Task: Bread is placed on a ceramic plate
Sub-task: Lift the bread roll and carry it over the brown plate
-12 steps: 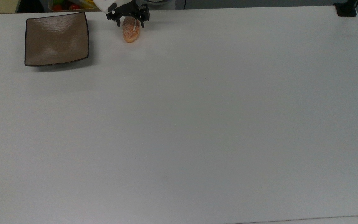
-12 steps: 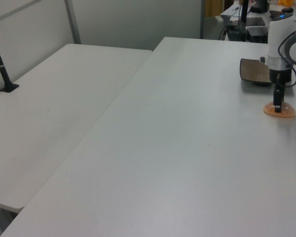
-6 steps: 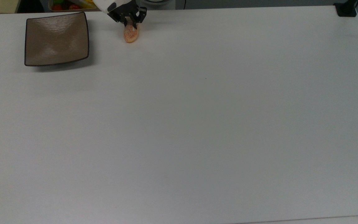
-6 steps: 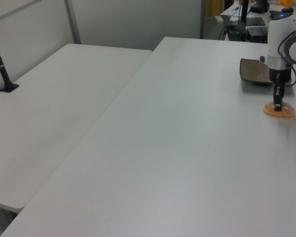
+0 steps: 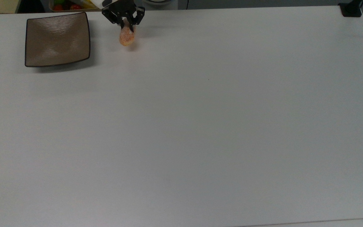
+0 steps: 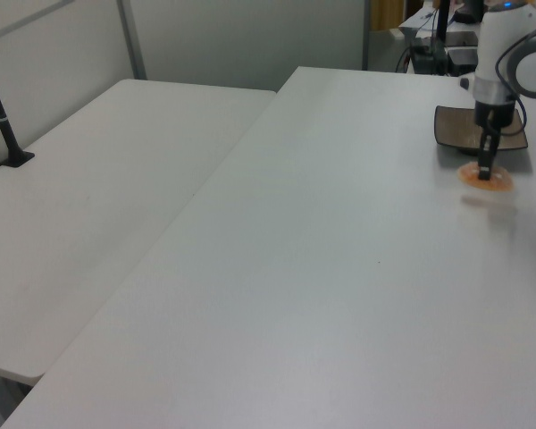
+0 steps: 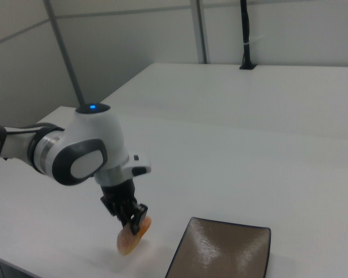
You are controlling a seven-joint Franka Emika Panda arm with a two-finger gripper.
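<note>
A broad white table spreads across the top view, its bare surface running from edge to edge, and a second white table stands alongside it on the left view's left. The white Franka arm, a blue light glowing on its rounded joint, reaches down over the near stretch of table in the right view and comes in at the upper edge of the top view. The ceramic plate, a square glossy brown-taupe dish with a thin dark rim and slightly upturned corners, sits flat on the table near the top view's upper left corner; in the right view the ceramic plate lies low in the picture, just to the right of the arm's working end, and in the left view the ceramic plate shows behind the arm at the far right. The black two-finger gripper is clamped on the upper end of the bread, a small orange-tan speckled bun. In the right view the gripper pinches the bread so that it hangs tilted, lifted clear of the table with a faint shadow beneath it. The bread is near the plate but apart from it, to the plate's right in the top view.
</note>
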